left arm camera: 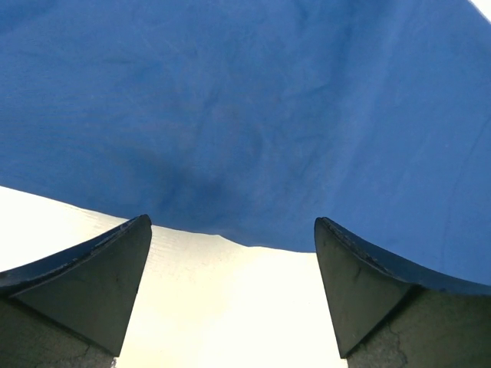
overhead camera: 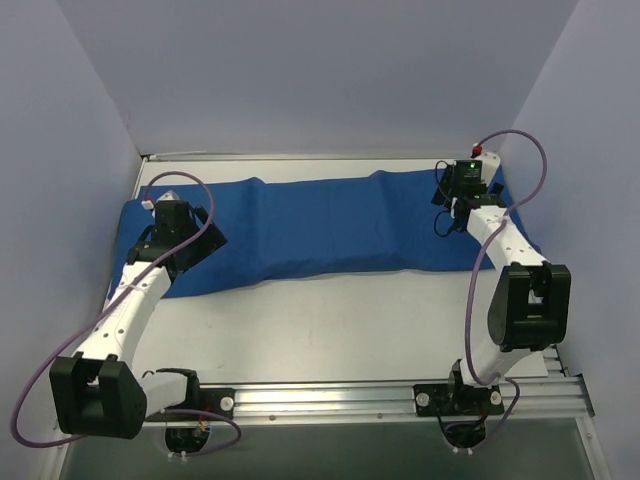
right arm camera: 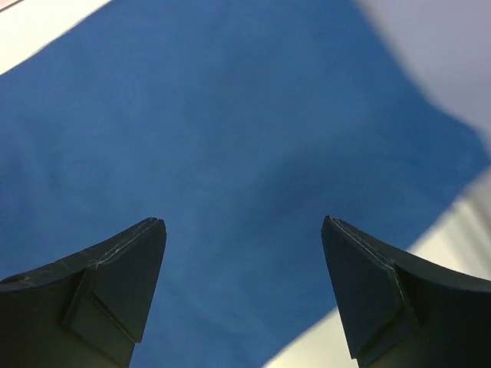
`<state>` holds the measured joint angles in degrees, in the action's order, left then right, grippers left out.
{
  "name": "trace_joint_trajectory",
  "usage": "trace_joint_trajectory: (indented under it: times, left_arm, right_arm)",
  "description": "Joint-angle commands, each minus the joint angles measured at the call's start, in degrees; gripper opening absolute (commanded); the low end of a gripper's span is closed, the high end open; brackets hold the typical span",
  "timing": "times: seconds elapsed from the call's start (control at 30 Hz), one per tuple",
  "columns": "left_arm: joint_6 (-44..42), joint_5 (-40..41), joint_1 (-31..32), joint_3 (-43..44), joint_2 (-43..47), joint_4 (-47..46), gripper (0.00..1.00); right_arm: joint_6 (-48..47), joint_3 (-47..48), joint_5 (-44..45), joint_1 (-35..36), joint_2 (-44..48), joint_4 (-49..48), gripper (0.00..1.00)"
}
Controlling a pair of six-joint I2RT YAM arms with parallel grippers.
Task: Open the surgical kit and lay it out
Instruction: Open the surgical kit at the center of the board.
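The blue cloth wrap (overhead camera: pixel 320 225) lies folded as a long band across the far part of the white table. It fills most of the left wrist view (left arm camera: pixel 253 115) and the right wrist view (right arm camera: pixel 230 146). My left gripper (overhead camera: pixel 175 215) is open and empty over the wrap's left end, its jaws straddling the cloth's edge (left arm camera: pixel 232 234). My right gripper (overhead camera: pixel 462 190) is open and empty over the wrap's right end (right arm camera: pixel 242 230). The wire-mesh tray and the scissor-handled instruments are hidden.
The white table (overhead camera: pixel 330 320) has bare surface between the wrap and the metal rail (overhead camera: pixel 330 400) at the near edge. Pale walls close in the left, back and right sides. Purple cables loop off both arms.
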<state>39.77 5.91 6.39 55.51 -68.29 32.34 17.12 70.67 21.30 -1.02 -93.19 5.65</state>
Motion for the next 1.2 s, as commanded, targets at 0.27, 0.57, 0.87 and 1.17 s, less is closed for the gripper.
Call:
trace_joint_trajectory:
  times: [0.27,0.57,0.87,1.17]
  left_arm:
    - [-12.42,-2.3,-0.68,5.05,-6.67,-5.01,0.73]
    - [-11.91,-8.81,-0.77,12.43,-14.93,-0.34,0.73]
    - [-12.87,-8.81,-0.77,12.96,-17.14,-0.52,0.73]
    - [-10.15,-9.96,-0.77,9.71,-16.44,-1.84,0.73]
  right_arm:
    - [15.39,-4.15,-32.38,5.05,-7.88,-27.97,0.83]
    - [15.31,19.22,-33.43,6.38,-23.87,-16.11,0.87]
    - [15.22,38.11,-32.72,7.17,-37.14,-9.61,0.87]
    - [15.57,54.56,-33.34,8.22,-49.88,-0.12,0.79]
